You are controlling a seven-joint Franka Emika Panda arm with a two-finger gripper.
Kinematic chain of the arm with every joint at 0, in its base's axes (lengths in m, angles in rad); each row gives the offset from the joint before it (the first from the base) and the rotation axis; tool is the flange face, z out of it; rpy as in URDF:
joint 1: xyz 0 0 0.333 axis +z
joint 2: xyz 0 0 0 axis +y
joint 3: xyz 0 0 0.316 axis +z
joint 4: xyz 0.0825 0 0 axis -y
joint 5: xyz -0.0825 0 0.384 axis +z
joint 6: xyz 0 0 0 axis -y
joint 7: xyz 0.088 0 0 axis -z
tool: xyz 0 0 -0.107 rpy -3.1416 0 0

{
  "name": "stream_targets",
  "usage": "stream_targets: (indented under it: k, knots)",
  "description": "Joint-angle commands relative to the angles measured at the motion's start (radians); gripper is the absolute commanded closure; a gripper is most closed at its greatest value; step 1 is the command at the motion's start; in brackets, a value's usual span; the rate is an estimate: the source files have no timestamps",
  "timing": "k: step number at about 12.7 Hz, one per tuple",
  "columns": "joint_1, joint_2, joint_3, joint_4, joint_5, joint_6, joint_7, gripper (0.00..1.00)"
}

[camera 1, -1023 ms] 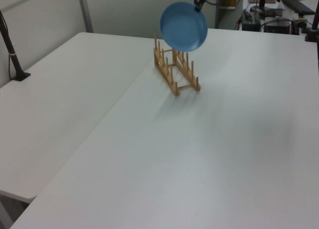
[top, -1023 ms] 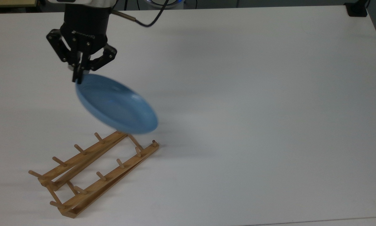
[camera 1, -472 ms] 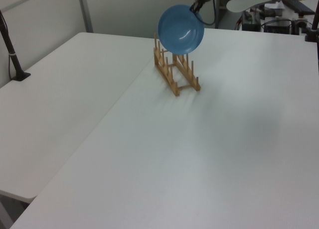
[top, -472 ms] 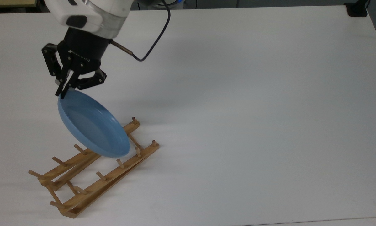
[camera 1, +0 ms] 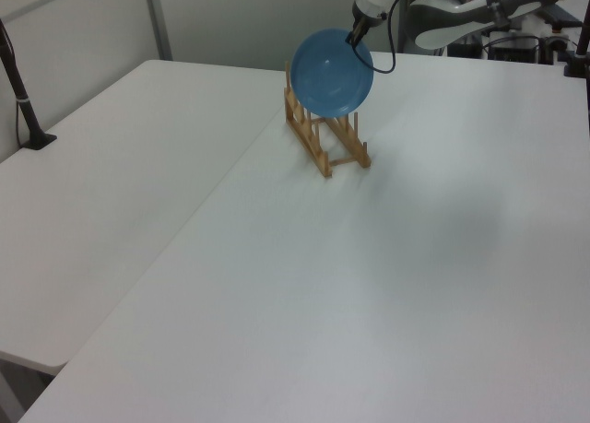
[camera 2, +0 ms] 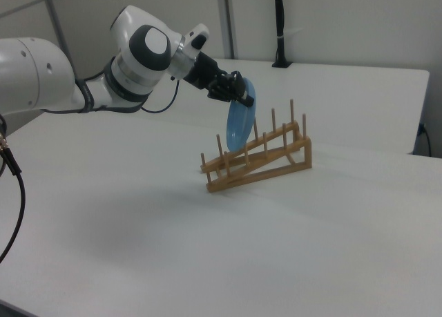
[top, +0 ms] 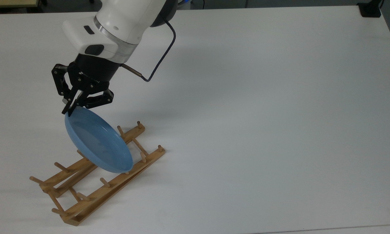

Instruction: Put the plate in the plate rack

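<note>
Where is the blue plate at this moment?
In the top view's lower left, the plate hangs tilted on edge from the claw, which grips its upper rim, low over the middle of the wooden plate rack.

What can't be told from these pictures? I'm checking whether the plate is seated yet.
- Top view: the plate covers the plate rack pegs under it, hiding which slot.
- Left view: plate hides the rack's far end.
- Right view: the end effector covers the plate's upper rim.

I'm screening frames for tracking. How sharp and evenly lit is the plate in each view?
Top view: the glossy light-blue round plate is crisp, with mild sheen. Left view: plate sharp, evenly lit. Right view: it shows edge-on, sharp, without glare.
</note>
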Motion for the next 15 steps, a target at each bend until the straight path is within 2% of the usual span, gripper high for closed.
stream_targets:
  k: [1,3,5,6,7,8,9,12,13,15]
  knots:
    - [0.013,-0.016,-0.007,-0.060,-0.080,0.033,0.034,0.99]
    - [0.020,0.000,-0.005,-0.061,-0.082,0.033,0.034,0.97]
    - [0.031,0.012,-0.001,-0.058,-0.082,0.033,0.035,0.82]
    - [0.031,0.012,-0.001,-0.055,-0.080,0.033,0.037,0.66]
    - [0.032,0.012,0.001,-0.051,-0.080,0.033,0.046,0.40]
    - [0.032,0.010,0.001,-0.049,-0.080,0.033,0.060,0.36]
    - [0.036,0.009,0.002,-0.048,-0.080,0.033,0.084,0.20]
    - [0.040,-0.002,0.007,-0.022,-0.063,0.030,0.147,0.17]
    - [0.051,-0.008,0.016,-0.020,-0.054,0.030,0.167,0.09]
    - [0.074,-0.037,0.019,-0.029,0.016,0.016,0.175,0.08]
